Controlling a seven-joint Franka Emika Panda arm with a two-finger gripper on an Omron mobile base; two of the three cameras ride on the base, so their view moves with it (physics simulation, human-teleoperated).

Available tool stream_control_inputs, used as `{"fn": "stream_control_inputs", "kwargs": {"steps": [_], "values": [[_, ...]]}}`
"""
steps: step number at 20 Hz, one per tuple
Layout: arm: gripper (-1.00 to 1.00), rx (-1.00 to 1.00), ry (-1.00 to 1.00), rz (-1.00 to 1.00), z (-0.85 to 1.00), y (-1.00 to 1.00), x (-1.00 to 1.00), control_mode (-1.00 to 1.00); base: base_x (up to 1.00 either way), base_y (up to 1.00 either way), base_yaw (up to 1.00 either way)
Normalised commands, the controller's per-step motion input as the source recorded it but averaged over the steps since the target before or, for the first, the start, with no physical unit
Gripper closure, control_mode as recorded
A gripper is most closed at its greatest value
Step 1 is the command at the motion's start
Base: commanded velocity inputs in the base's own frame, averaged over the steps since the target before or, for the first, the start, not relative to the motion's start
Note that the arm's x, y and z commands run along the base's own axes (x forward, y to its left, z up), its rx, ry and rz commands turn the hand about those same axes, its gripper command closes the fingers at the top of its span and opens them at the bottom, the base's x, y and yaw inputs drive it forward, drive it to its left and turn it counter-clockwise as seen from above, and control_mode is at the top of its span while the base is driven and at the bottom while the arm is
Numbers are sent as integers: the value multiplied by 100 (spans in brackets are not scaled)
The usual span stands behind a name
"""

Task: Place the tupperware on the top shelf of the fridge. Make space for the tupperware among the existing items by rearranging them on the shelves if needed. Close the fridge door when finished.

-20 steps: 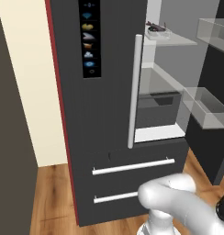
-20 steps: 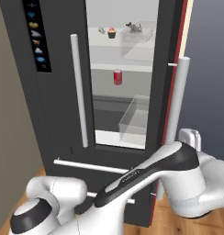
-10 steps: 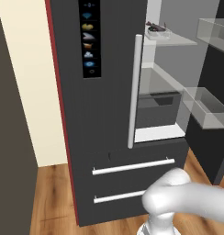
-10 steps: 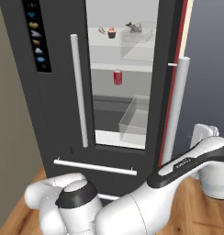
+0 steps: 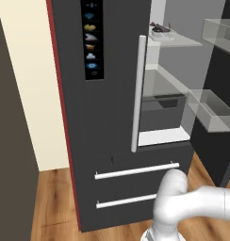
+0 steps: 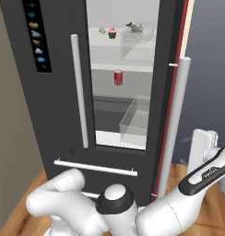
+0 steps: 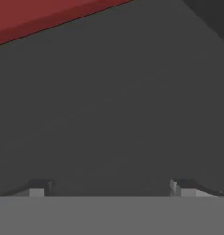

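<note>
The pincer (image 7: 109,188) stands with its two dark tips wide apart at the bottom of the hand view, nothing between them and nothing touching them. It faces a flat dark grey panel close ahead, with a dark red band (image 7: 49,16) running across the upper left; which part of the fridge this panel is cannot be told from that view.

In the base views the white arm (image 6: 179,203) bends low in front of the fridge (image 5: 112,117), its far end reaching off to the right beside the open right door (image 6: 172,69), whose edge is dark grey and which carries a long silver bar handle (image 6: 172,133). The left door is shut, with its own silver handle (image 5: 137,94) and a strip of coloured icons (image 5: 91,40). Two drawers (image 5: 135,183) with horizontal silver bars sit below.

Inside the lit compartment, the tupperware (image 5: 161,32) rests on the top shelf (image 5: 183,43), a small white tub with dark pieces in it, toward the right side as seen in the right base view. Left of it on the same shelf stand a cupcake (image 6: 112,32) with pink topping and, just beside that, a small pale item (image 6: 102,30). A red can (image 6: 118,77) stands on the shelf below. Clear door bins (image 5: 213,110) hang on the open door.
</note>
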Motion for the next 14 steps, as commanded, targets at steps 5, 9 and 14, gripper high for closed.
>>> {"fn": "stream_control_inputs", "kwargs": {"steps": [5,9,14], "values": [[-100,0,-7,28,-38,94,0,-100,0,0,0],[-100,0,-17,24,-10,100,2,-100,0,0,0],[-100,0,-20,16,0,100,5,-100,0,0,0]]}}
